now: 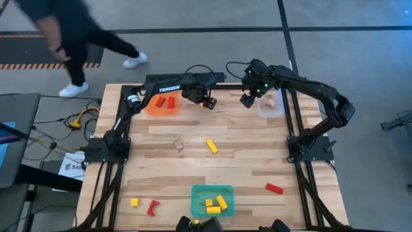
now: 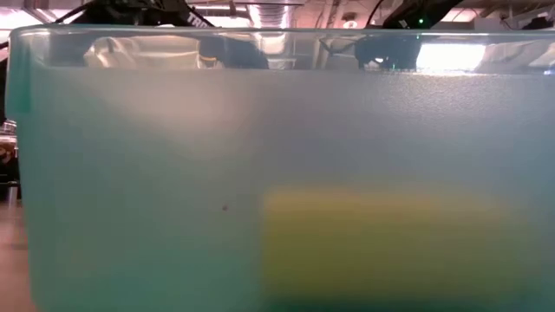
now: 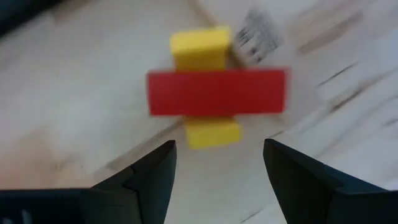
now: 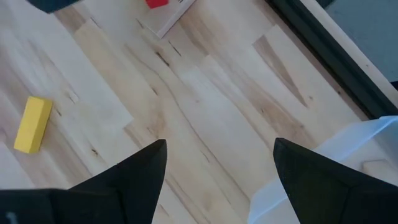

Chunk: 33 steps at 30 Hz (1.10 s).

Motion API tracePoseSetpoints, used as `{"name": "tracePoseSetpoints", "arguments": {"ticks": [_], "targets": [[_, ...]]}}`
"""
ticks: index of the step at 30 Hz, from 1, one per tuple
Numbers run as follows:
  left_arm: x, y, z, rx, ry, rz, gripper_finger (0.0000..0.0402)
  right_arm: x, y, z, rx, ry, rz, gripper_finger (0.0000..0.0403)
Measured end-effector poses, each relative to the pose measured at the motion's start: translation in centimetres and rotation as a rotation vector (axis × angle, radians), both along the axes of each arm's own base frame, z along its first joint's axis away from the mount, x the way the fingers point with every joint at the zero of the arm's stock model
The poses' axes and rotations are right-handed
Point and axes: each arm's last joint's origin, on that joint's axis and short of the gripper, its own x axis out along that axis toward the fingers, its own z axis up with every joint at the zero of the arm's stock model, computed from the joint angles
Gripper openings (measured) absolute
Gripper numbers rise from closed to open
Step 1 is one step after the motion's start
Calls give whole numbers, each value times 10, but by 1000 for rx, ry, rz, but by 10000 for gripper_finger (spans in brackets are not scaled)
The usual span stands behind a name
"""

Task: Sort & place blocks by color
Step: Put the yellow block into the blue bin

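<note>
On the desk: trays, hands, blocks

Across the wooden desk (image 1: 193,161), largest first:
- left hand (image 1: 207,102), jaws apart, empty, beside orange tray
- right hand (image 1: 248,100), jaws apart, empty, beside clear tray
- orange tray (image 1: 162,104), far edge, holding red blocks (image 1: 166,102)
- teal tray (image 1: 212,199), near edge, holding yellow blocks (image 1: 216,205)
- clear tray (image 1: 271,103), one wood block (image 1: 271,100)
- loose: yellow block (image 1: 211,146), wood block (image 1: 178,145) mid-desk; red block (image 1: 274,188) near right
</note>
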Motion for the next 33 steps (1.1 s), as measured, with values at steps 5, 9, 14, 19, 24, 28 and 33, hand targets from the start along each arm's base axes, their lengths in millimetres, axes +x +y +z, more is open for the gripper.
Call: {"name": "tracePoseSetpoints", "arguments": {"ticks": [5,9,14,19,24,28,33], "targets": [[-2,12,-17,-55,-11,36,228,1,-1,0,-10,-10,1,315],[1,19,-27,-76,-47,45,228,2,0,1,-11,-13,5,315],[4,22,-26,-62,-52,49,226,3,1,0,-10,-13,7,315],[4,22,-26,-55,-49,50,193,4,2,0,-10,-13,13,315],[3,22,-25,-57,-44,28,130,4,2,0,-8,-14,10,315],[-4,16,-23,-100,25,-50,102,5,4,0,-1,-12,4,315],[-24,1,-6,-225,151,-219,102,7,7,0,-2,-15,17,315]]}}
